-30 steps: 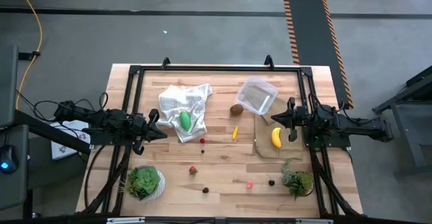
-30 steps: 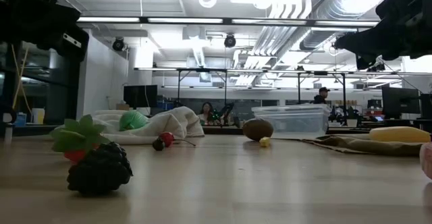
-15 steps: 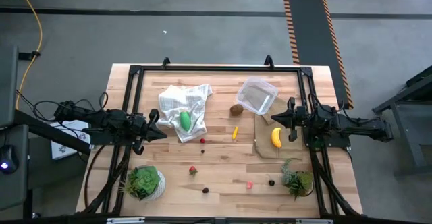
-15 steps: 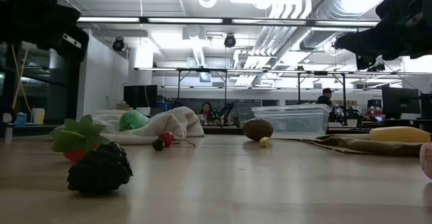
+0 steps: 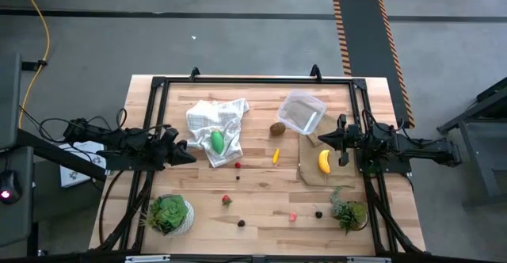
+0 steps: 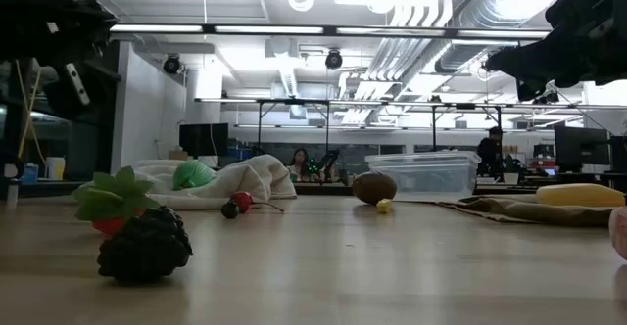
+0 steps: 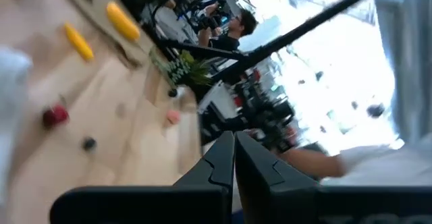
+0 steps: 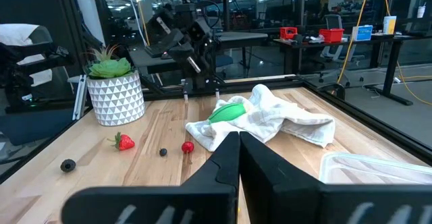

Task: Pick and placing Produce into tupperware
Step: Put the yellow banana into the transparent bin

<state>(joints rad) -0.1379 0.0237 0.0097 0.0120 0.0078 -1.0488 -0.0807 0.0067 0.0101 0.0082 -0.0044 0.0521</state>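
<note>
1. Produce lies scattered over the wooden table (image 5: 261,192); the clear tupperware (image 5: 302,112) sits toward the far right side with nothing visibly in it, just beside the brown kiwi-like ball (image 5: 278,127).
2. Green oval (image 5: 216,141) rests on the crumpled white checked cloth (image 5: 212,120), on the left half of the table.
3. Yellow banana (image 5: 324,161) lies on the flat brown cloth (image 5: 310,168), near the front of the right hand (image 5: 323,140).
4. Small orange-yellow piece (image 5: 276,156) lies between the kiwi-like ball and the table's middle; a red berry (image 5: 238,165) sits just off the white cloth's edge.
5. Strawberry (image 5: 226,200), a dark berry (image 5: 241,222), a pink piece (image 5: 292,215) and another dark berry (image 5: 318,214) are spread along the near part of the table.
6. Two potted plants stand at the near corners: a larger one (image 5: 169,214) on the left, a smaller one (image 5: 349,212) on the right.
7. Left hand (image 5: 187,154) hovers at the left edge of the white cloth, touching nothing; in its wrist view the two fingers are pressed together, gripping nothing.
8. Right hand hangs above the brown cloth, apart from the banana; its fingers are likewise closed on each other and empty.
9. People show small in the room behind the table in the low view.
</note>
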